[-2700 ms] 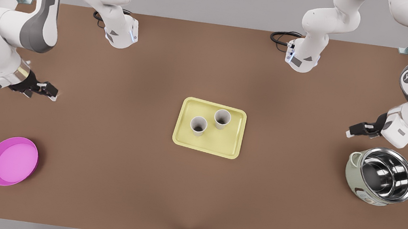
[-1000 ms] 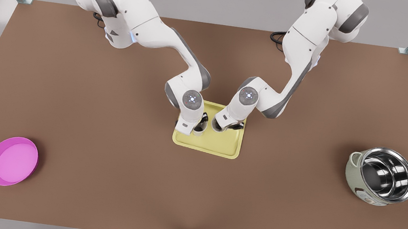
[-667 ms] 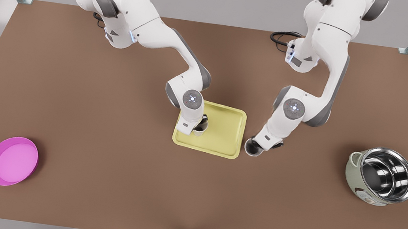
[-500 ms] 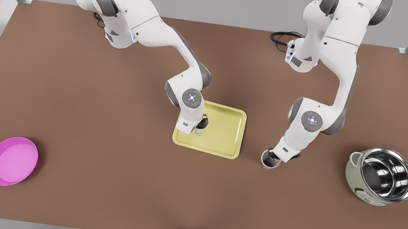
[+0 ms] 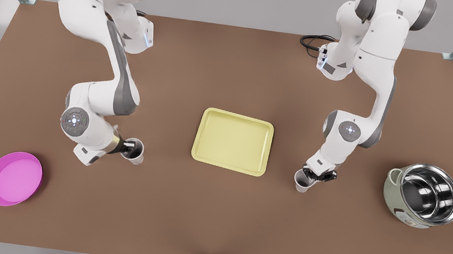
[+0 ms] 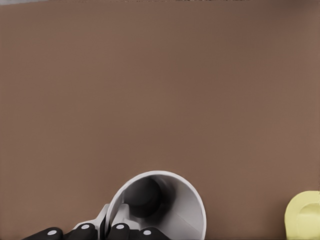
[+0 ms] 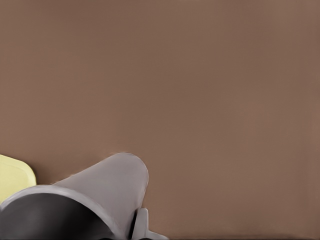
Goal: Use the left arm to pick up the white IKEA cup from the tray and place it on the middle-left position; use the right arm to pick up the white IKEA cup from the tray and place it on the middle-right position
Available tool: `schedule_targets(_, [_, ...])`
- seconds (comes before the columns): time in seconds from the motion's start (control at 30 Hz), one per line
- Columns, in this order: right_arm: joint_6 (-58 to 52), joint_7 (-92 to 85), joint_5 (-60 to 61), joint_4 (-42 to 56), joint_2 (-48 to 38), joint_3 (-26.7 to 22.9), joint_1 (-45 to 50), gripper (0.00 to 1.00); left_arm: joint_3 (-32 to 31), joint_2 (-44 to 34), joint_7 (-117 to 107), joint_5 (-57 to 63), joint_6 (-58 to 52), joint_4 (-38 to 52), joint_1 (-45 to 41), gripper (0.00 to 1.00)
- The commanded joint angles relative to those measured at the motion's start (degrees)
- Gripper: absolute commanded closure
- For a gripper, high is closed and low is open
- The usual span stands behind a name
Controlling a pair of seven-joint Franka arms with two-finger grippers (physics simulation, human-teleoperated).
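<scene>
Count: 2 white cups, 1 yellow tray, 1 pink plate, 1 steel pot. Left claw pinches rim of left cup, one finger inside, w/ cup above the tabletop well off the tray toward front view's left. Right claw clamps rim of right cup, tilted, near tray on front view's right. Right fingers partly hidden by cup. No legible writing.

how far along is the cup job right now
Done so far: the tray holds no cups; both are off it. In hand: the left gripper pinches the rim of one white cup over the table at the front view's left, and the right gripper holds the other cup at its right. Left: setting down and releasing both and withdrawing.
</scene>
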Motion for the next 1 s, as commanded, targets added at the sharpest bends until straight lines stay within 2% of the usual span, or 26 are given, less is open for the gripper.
schedule_targets(0.0, [-3.6,-26.3,-1.3,0.1,1.5,0.1,-3.2,0.99,0.0,-0.1,9.4,-0.1,1.7,-0.1,0.0,0.74])
schedule_targets(0.07, [-3.6,-28.9,-1.3,0.2,3.7,0.1,-6.0,1.00,0.0,0.2,9.4,-0.1,1.7,0.0,0.1,0.72])
schedule_targets(0.1, [-3.2,-30.4,-1.4,0.3,4.8,0.1,-7.4,1.00,0.0,0.3,9.4,-0.1,1.7,0.1,0.0,0.50])
schedule_targets(0.13, [-2.9,-31.6,-1.5,0.4,6.2,0.1,-8.7,1.00,0.0,0.3,9.5,-0.1,1.7,0.1,0.1,0.13])
schedule_targets(0.17, [-2.7,-32.3,-1.5,1.1,7.4,0.1,-9.4,1.00,0.0,0.2,9.5,-0.1,1.7,0.1,0.0,0.00])
schedule_targets(0.23, [-2.6,-32.7,-1.8,2.0,8.9,0.1,-10.0,1.00,0.2,-0.1,9.3,-0.1,1.0,1.3,0.1,0.00])
schedule_targets(0.27, [-1.7,-33.0,-1.9,2.3,9.7,0.1,-10.3,1.00,0.4,-2.4,9.3,-0.1,-5.3,4.0,0.0,0.00])
schedule_targets(0.33, [-0.8,-33.1,-2.0,2.7,10.9,0.0,-10.6,1.00,0.6,-10.1,9.2,0.6,-30.9,14.6,0.0,0.00])
schedule_targets(0.4, [-0.8,-33.3,-2.0,3.4,11.5,-0.1,-10.6,1.00,1.9,-11.4,8.0,-0.1,-55.8,23.2,0.1,0.00])
schedule_targets(0.43, [-0.7,-33.3,-2.1,3.7,11.7,-0.1,-10.6,1.00,5.2,-11.3,8.1,-4.5,-67.3,28.3,0.1,0.00])
schedule_targets(0.47, [0.8,-33.3,-2.1,3.9,12.4,-0.1,-10.6,1.00,8.0,-11.5,4.3,-5.5,-70.1,30.1,0.0,0.00])
schedule_targets(0.53, [1.8,-33.3,-2.1,4.0,13.3,-0.1,-10.6,1.00,10.0,-19.3,4.9,-4.7,-68.7,25.8,0.1,0.00])
schedule_targets(0.57, [1.9,-33.3,-2.1,4.5,14.0,-0.1,-10.6,1.00,9.9,-20.0,6.1,-3.4,-64.3,24.0,-0.1,0.00])
schedule_targets(0.73, [3.5,-33.4,-3.1,4.8,15.0,-0.2,-10.7,0.98,9.6,-18.8,6.6,-2.3,-64.0,23.6,-0.4,0.00])
schedule_targets(0.77, [3.4,-33.4,-3.1,4.8,15.0,-0.2,-10.7,0.94,9.6,-18.8,6.6,-2.3,-64.0,23.6,-0.4,0.00])
schedule_targets(0.8, [3.4,-33.3,-3.1,4.8,15.0,-0.2,-10.7,0.85,9.6,-18.9,6.6,-2.3,-64.0,23.7,-0.4,0.00])
schedule_targets(0.87, [3.5,-33.1,-3.0,4.8,15.0,-0.2,-10.7,0.60,9.7,-18.9,6.6,-2.3,-64.1,23.7,-0.4,0.00])
schedule_targets(0.9, [3.4,-32.9,-3.0,4.8,15.0,-0.2,-10.7,0.54,9.6,-18.9,6.6,-2.3,-64.1,23.7,-0.5,0.00])
schedule_targets(0.97, [3.4,-32.7,-3.0,4.8,15.0,-0.2,-10.7,0.52,9.6,-18.9,6.6,-2.3,-64.2,23.7,-0.5,0.00])
